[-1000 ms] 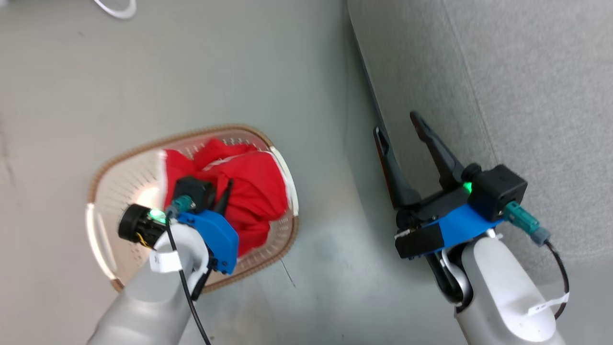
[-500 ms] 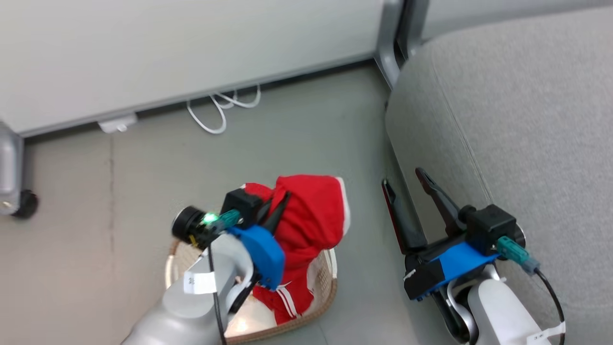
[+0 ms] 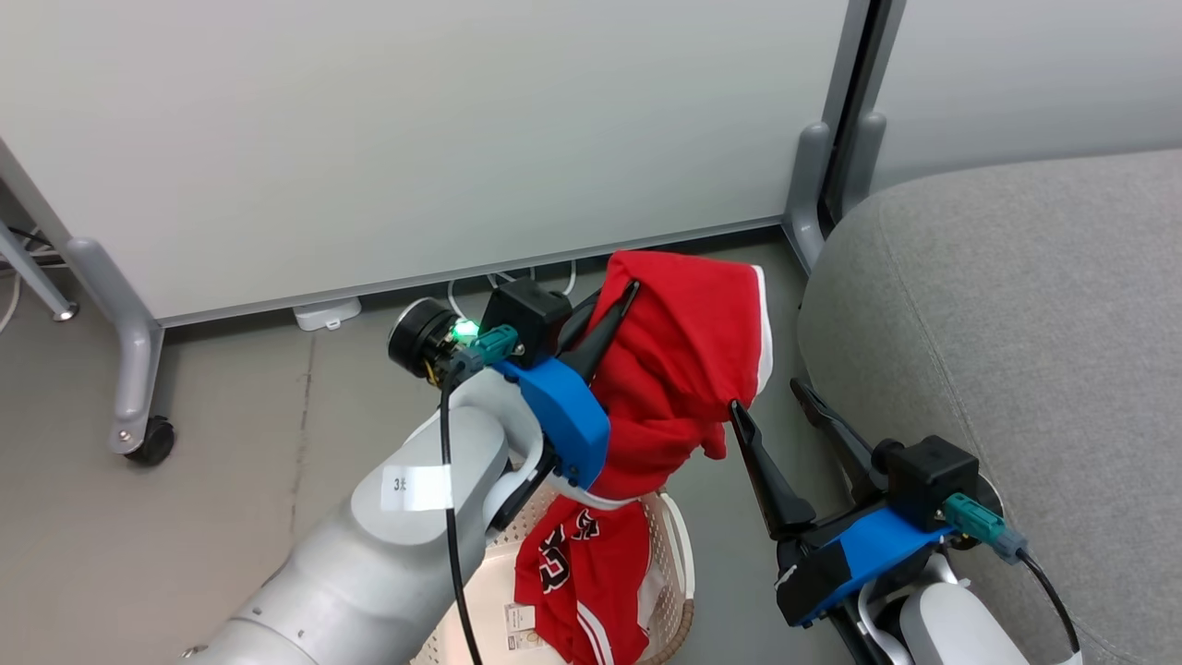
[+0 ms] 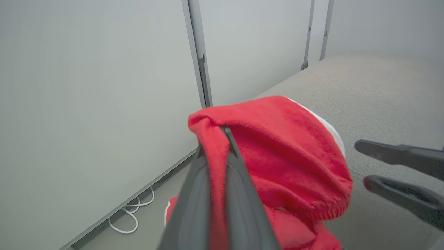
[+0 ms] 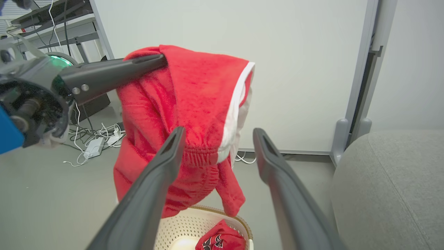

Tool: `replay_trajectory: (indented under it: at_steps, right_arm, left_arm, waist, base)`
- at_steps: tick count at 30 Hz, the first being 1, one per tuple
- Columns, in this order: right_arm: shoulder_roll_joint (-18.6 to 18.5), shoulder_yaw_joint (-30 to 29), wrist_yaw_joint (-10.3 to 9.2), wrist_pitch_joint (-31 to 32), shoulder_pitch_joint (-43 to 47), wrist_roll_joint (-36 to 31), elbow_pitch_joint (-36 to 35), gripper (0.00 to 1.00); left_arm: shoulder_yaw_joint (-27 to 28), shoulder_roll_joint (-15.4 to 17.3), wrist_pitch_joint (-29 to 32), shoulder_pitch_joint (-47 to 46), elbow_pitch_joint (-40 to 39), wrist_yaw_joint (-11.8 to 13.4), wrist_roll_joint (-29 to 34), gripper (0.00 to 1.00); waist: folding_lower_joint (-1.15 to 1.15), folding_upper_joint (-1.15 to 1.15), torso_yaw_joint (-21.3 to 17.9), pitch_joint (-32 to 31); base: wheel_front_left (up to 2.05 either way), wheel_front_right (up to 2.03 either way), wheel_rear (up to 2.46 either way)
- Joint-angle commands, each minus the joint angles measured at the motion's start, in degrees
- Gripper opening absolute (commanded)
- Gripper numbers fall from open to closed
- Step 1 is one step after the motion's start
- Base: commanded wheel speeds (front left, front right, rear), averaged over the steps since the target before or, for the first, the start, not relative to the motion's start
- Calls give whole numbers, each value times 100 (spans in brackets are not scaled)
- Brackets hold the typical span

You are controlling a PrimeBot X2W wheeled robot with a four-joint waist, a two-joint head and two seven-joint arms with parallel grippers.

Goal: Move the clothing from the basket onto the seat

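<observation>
On my left forearm (image 3: pixel 369 573) I see a white sticker (image 3: pixel 416 488). It begins with a 3, and the mark after it is too small for me to read. The red garment (image 3: pixel 577 591) lying in the basket (image 3: pixel 681 563) carries large black-and-white lettering (image 3: pixel 557 552) across its upper part, but folds break it up and I cannot make out a word. My right wrist view catches a scrap of the same lettering. On the basket's floor, at the garment's left edge, lies a paper label (image 3: pixel 520 617) whose fine print I cannot read.

Red white-trimmed clothing (image 3: pixel 688 356), cream perforated basket (image 3: pixel 677 562), grey seat (image 3: pixel 1016 323)
</observation>
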Motion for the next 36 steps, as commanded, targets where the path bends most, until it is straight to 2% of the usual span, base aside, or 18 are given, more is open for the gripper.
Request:
replay_trajectory:
  at_steps: [1,15,23,30,36]
  right_arm:
    - [-16,-1,1,21,76,-29,-16,100]
    - [-16,33,1,107,128,4,-14,100]
    - [-16,63,1,239,-221,-195,154,100]
    - [-16,217,1,430,-682,-306,591,100]
    - [-16,426,1,492,-1337,-203,1334,100]
  left_arm:
    - [-19,-17,-30,-54,-15,-6,-29,0]
    - [-117,-21,-31,-212,13,-7,-120,0]
    - [-187,-52,-31,-275,-37,-7,-95,0]
    - [-253,-71,-31,-287,-121,-7,-90,0]
    - [-318,-92,-31,-333,-218,-7,-113,0]
  waist:
    - [1,-1,33,-30]
    - [1,-1,79,-21]
    - [1,-1,86,81]
    - [1,-1,139,166]
    - [1,-1,205,249]
  base:
    - [0,0,0]
    - [0,0,0]
    - [0,0,0]
    - [0,0,0]
    - [0,0,0]
